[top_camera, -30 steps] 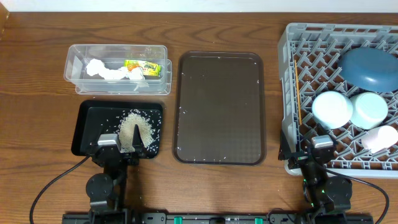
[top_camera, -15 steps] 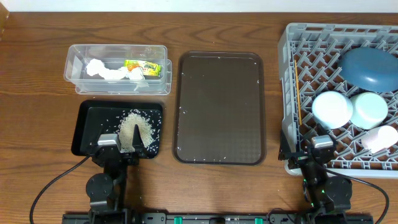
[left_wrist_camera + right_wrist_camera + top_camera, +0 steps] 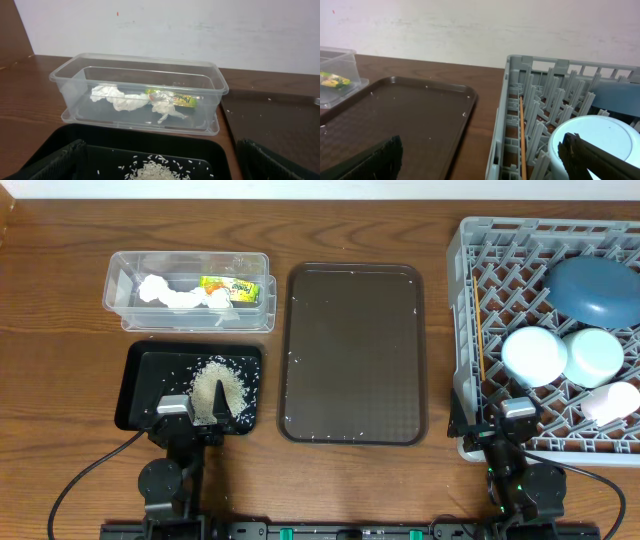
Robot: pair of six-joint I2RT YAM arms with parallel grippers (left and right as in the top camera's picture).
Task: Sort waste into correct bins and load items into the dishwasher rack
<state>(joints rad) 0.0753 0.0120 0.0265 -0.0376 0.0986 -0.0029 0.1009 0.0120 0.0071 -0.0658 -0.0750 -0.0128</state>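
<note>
Rice (image 3: 218, 387) (heaped, seemingly) on black tray (image 3: 143, 377).

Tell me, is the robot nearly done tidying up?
Nearly, it looks. Done: the rice sits in the black tray, the tissue and wrapper lie in the clear tub, and the plate, blue bowl, green bowl, cup and chopsticks are in the rack. In hand: nothing; the left hand and right hand are open and empty. Left: maybe a few stray grains on the brown tray.
</note>
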